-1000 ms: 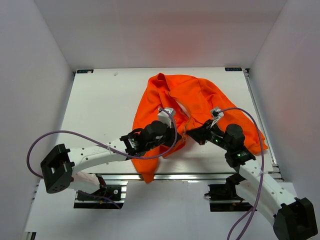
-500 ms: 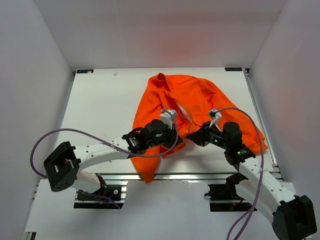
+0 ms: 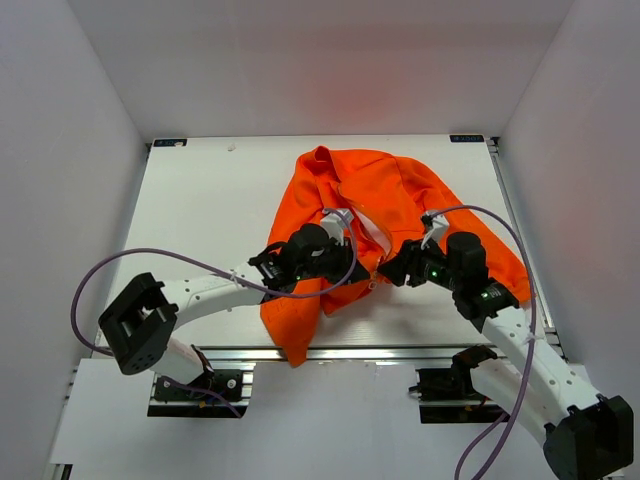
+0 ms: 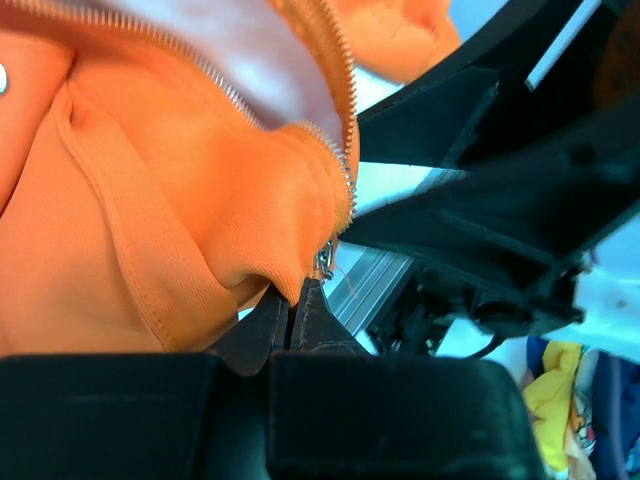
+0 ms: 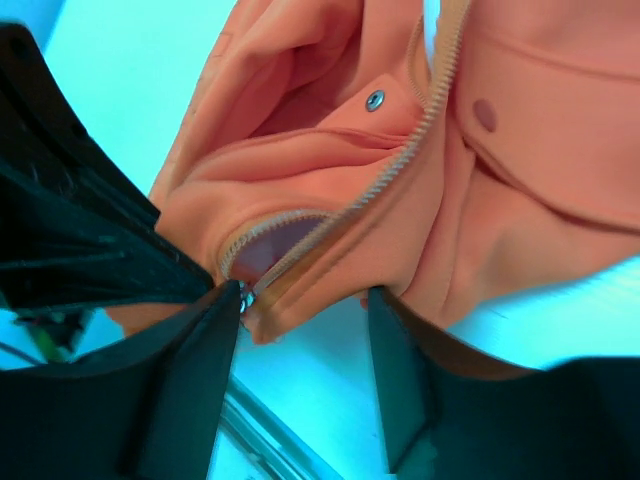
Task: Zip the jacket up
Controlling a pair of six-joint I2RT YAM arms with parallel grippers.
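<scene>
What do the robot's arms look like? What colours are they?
Both the left arm and right arm have white tube-like links with chunky black joints. A thin purple cable loops along each one. Tiny green lights glow on the right arm's wrist. The fingers are flat, black and pointed.

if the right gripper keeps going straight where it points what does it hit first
Likely the jacket: its bunched hem by the zipper end lies right ahead of the right gripper, between its open fingers; depth is unclear.
</scene>
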